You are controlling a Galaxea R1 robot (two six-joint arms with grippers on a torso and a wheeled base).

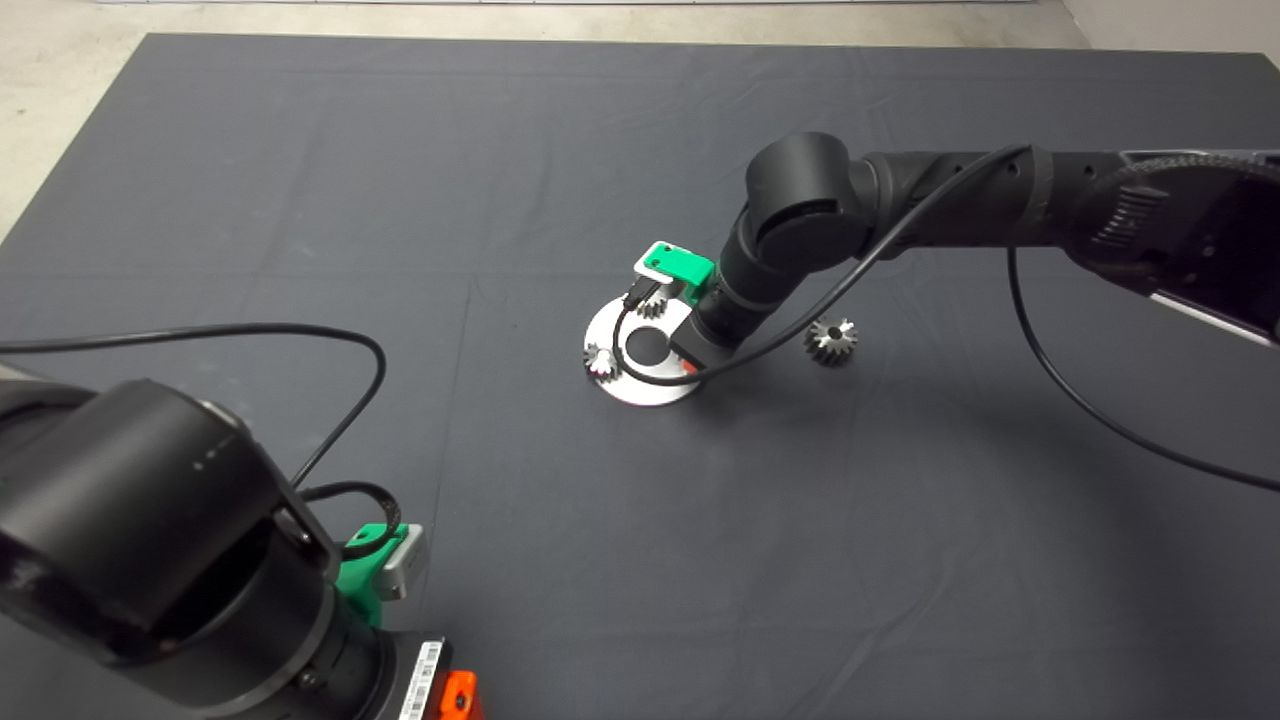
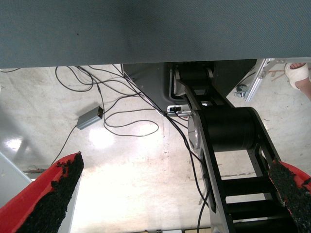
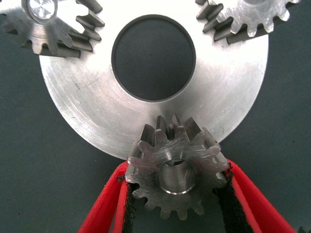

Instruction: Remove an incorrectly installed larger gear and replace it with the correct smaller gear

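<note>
On the plate (image 3: 87, 111) rim I see two small gears (image 3: 48, 24) | right gripper (image 3: 177, 194) fingers clamp smaller gear (image 3: 176, 167) at its edge | larger gear (image 1: 831, 340) on mat | left gripper (image 2: 175, 194) parked, fingers wide.

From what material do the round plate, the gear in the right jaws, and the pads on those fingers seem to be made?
The round plate looks like bright machined metal, perhaps aluminium or steel: fine circular tool marks, soft sheen. The smaller gear held by the right gripper looks like silver steel with brushed scratches. The pads seem black, rough, grippy material, maybe rubber or foam, on red plastic-looking fingers.
</note>
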